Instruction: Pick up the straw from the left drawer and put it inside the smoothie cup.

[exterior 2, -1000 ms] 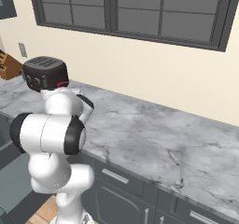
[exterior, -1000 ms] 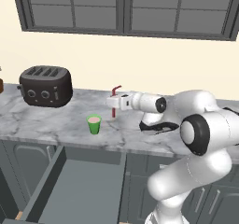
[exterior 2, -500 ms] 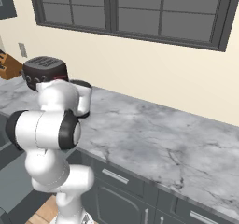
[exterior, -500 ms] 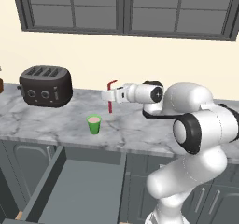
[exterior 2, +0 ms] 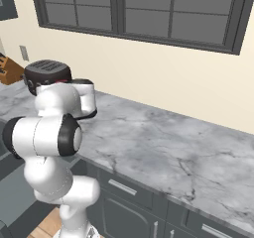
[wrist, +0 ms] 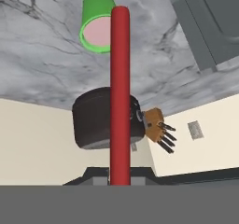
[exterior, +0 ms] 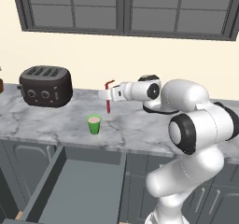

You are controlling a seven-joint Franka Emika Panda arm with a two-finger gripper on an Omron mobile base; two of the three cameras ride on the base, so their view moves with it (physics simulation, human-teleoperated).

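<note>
The straw [exterior: 108, 99] is a thin red stick with its bent tip up, held upright above the counter by my gripper [exterior: 108, 95], which is shut on it. The smoothie cup [exterior: 94, 124], green with pink smoothie on top, stands on the marble counter a little left of and nearer than the straw's lower end. In the hand view the straw [wrist: 120, 92] runs up the middle and the smoothie cup [wrist: 97, 20] lies just left of its far end. The left drawer [exterior: 47, 183] stands pulled open below the counter's front edge.
A black toaster [exterior: 45, 85] sits on the counter left of the cup. In the right base view my own arm covers the hand, with the toaster [exterior 2: 47, 72] and a knife block [exterior 2: 10, 68] beyond it. Grey cabinet doors [exterior: 224, 199] line the counter's front.
The hand has risen a little and drifted slightly left with the straw, which has stayed upright. The elbow has swung up. The cup has not moved.
</note>
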